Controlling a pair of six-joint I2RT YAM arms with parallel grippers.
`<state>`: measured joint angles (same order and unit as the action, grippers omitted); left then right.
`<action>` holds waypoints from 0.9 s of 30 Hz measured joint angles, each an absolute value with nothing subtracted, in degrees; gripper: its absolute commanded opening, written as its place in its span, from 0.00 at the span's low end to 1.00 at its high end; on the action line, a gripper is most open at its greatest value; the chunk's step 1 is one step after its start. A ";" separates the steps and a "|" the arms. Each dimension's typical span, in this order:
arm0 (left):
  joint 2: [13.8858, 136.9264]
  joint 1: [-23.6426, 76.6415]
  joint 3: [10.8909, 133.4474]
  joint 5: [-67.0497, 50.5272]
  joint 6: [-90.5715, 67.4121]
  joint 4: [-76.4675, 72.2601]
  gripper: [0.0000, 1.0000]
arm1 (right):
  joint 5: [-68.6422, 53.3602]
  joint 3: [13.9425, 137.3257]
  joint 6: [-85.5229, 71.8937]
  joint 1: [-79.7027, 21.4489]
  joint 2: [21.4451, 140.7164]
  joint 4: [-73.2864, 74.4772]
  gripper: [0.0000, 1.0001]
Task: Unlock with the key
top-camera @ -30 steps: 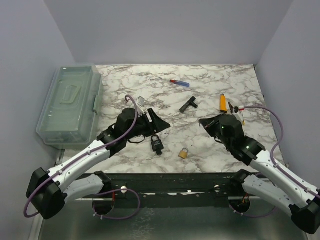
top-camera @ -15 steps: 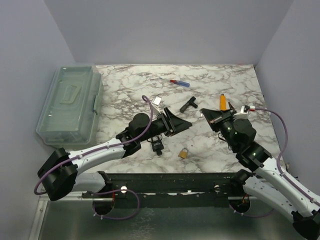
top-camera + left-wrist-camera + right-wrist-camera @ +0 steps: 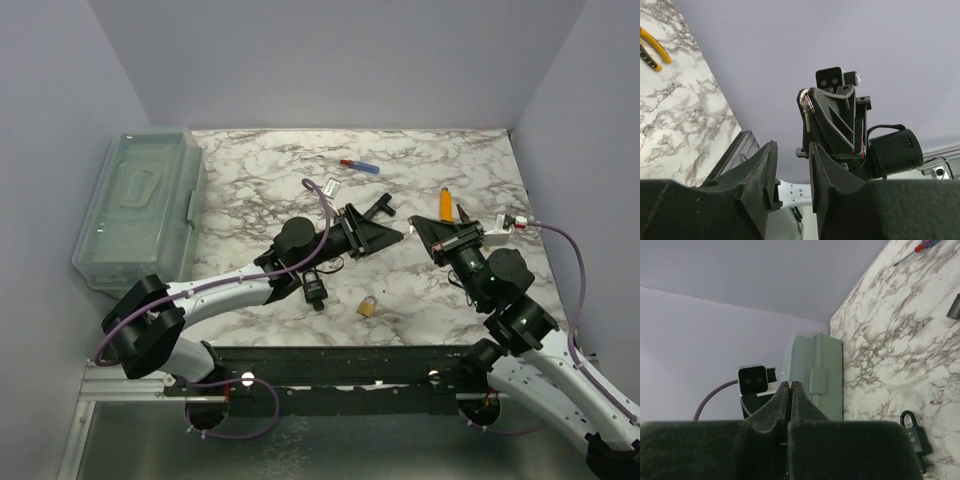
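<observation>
The left gripper [image 3: 398, 234], narrowed but empty, is now brought right to the key [image 3: 807, 113] pinched by the shut right gripper [image 3: 416, 227]; a handover is expected.

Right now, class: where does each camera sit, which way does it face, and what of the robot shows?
Top external: above and behind the bases, looking down on the marble table; both arms show, left gripper and right gripper close together.
Left wrist: on that arm, faces the right gripper and the key at its tip; own open gripper below.
Right wrist: on that arm, faces the clear box and black padlock; own shut gripper below.
Shared: top and right wrist views both show the padlock.
</observation>
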<state>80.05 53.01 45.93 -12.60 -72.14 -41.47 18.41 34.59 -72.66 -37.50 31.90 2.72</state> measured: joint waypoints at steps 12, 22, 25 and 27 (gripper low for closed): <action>85.23 53.41 50.43 -13.89 -71.99 -45.04 0.32 | 17.21 33.95 -73.73 -37.50 30.63 3.05 0.00; 86.02 54.24 50.92 -14.20 -71.55 -46.26 0.25 | 17.04 33.26 -74.02 -37.50 30.06 3.11 0.00; 86.39 54.24 51.00 -14.37 -71.55 -46.28 0.17 | 17.04 33.23 -74.06 -37.50 30.04 3.11 0.00; 86.46 54.24 51.03 -14.46 -71.53 -46.28 0.10 | 17.04 33.23 -74.13 -37.50 30.04 3.11 0.00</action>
<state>86.46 54.24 51.03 -14.46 -71.53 -46.28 17.04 33.23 -74.13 -37.50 30.04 3.11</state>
